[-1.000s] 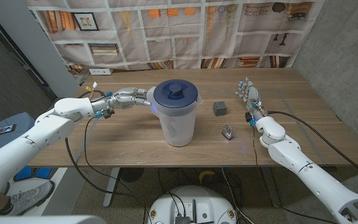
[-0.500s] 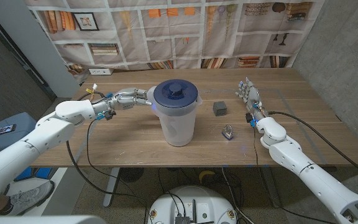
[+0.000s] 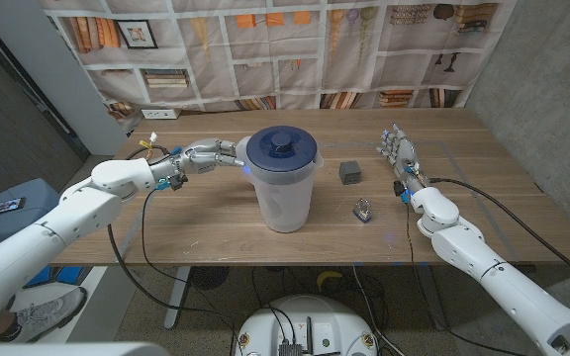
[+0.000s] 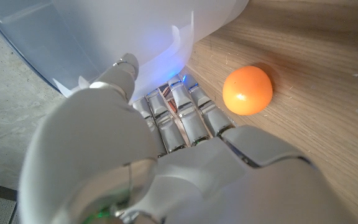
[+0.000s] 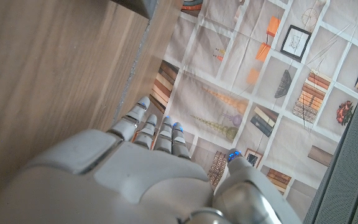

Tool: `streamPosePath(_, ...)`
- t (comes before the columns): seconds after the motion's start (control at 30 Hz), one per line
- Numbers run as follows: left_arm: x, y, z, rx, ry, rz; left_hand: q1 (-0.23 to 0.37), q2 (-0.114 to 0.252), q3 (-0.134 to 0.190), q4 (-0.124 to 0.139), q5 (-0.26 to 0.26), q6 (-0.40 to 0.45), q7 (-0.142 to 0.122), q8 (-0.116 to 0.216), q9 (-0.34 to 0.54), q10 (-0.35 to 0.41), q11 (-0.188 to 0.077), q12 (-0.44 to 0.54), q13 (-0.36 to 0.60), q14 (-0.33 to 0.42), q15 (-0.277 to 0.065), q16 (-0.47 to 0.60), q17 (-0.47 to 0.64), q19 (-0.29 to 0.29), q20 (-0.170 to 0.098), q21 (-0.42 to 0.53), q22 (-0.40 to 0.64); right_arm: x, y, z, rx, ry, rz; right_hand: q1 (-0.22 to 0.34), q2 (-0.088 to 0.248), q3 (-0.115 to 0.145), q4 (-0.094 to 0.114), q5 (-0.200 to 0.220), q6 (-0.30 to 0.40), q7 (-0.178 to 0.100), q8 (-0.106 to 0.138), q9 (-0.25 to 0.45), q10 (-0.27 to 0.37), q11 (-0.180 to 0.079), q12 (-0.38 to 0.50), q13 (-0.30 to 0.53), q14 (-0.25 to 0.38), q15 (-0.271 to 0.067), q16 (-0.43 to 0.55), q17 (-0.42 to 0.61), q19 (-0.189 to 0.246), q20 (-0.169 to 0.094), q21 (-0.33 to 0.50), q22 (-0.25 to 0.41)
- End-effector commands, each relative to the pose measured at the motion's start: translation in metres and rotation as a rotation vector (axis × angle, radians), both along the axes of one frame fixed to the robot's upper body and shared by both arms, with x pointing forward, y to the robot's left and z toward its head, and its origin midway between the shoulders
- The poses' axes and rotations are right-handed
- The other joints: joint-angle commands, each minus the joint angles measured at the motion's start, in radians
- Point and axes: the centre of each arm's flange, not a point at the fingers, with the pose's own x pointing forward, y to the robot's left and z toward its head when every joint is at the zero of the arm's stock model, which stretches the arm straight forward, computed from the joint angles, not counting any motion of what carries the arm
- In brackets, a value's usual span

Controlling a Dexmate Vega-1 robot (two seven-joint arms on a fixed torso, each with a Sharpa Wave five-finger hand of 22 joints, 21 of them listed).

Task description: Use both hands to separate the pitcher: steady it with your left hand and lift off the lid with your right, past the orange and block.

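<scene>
Touching the pitcher with extended fingers, the left hand grips nothing; right hand spread apart.

We see wooden table w/ pitcher at center, dark block & small metallic obj right of it, orange beside pitcher.

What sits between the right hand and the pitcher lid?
In the head view, the dark block sits on the table between the right hand and the pitcher with its lid.
</scene>
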Motion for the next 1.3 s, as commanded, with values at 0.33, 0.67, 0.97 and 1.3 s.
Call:
streamPosePath(0.33, 0.002, -0.013, 0.015, 0.043, 0.020, 0.007, 0.002, 0.026, 0.013, 0.000, 0.005, 0.025, 0.005, -0.002, 0.004, 0.018, -0.002, -0.007, 0.003, 0.013, -0.145, -0.007, -0.001, 0.002, -0.156, -0.003, 0.005, -0.025, 0.007, 0.011, -0.104, -0.022, -0.050, 0.003, 0.010, 0.009, 0.001, 0.006, 0.010, -0.003, 0.005, 0.002, 0.006, -0.004, 0.006, 0.004, 0.010, -0.002, 0.005, -0.004, 0.011, -0.005, -0.006, 0.002)
streamPosePath(0.67, 0.001, -0.029, 0.027, 0.055, 0.008, 0.010, 0.004, 0.030, 0.018, -0.004, 0.004, 0.031, 0.003, -0.006, 0.004, 0.023, -0.003, -0.011, 0.003, 0.018, -0.145, -0.009, -0.001, 0.001, -0.156, -0.004, 0.005, -0.049, -0.001, 0.015, -0.165, -0.027, -0.091, 0.004, 0.010, 0.009, 0.000, 0.006, 0.014, 0.000, 0.006, 0.002, 0.009, -0.003, 0.007, 0.004, 0.012, -0.001, 0.006, -0.007, 0.015, -0.008, -0.009, 0.002)
streamPosePath(0.97, -0.003, -0.035, 0.035, 0.068, -0.008, 0.011, 0.005, 0.032, 0.021, -0.006, 0.004, 0.037, 0.003, -0.007, 0.005, 0.029, -0.002, -0.012, 0.003, 0.021, -0.146, -0.011, -0.001, 0.002, -0.156, -0.005, 0.005, -0.072, 0.000, 0.020, -0.227, -0.042, -0.150, 0.007, 0.006, 0.010, -0.005, 0.005, 0.017, -0.001, 0.007, 0.002, 0.010, -0.003, 0.007, 0.003, 0.013, 0.000, 0.005, -0.011, 0.017, -0.008, -0.012, 0.002)
streamPosePath(1.3, -0.008, -0.034, 0.035, 0.061, -0.022, 0.031, 0.005, 0.039, 0.025, -0.006, 0.003, 0.050, 0.000, -0.006, 0.005, 0.038, -0.001, -0.013, 0.003, 0.031, -0.146, -0.010, 0.000, 0.003, -0.155, -0.006, 0.005, -0.091, 0.007, 0.028, -0.284, -0.063, -0.175, 0.012, 0.004, 0.012, -0.010, 0.004, 0.026, -0.003, 0.009, 0.002, 0.016, -0.003, 0.009, 0.003, 0.016, -0.002, 0.006, -0.017, 0.022, -0.007, -0.016, 0.002)
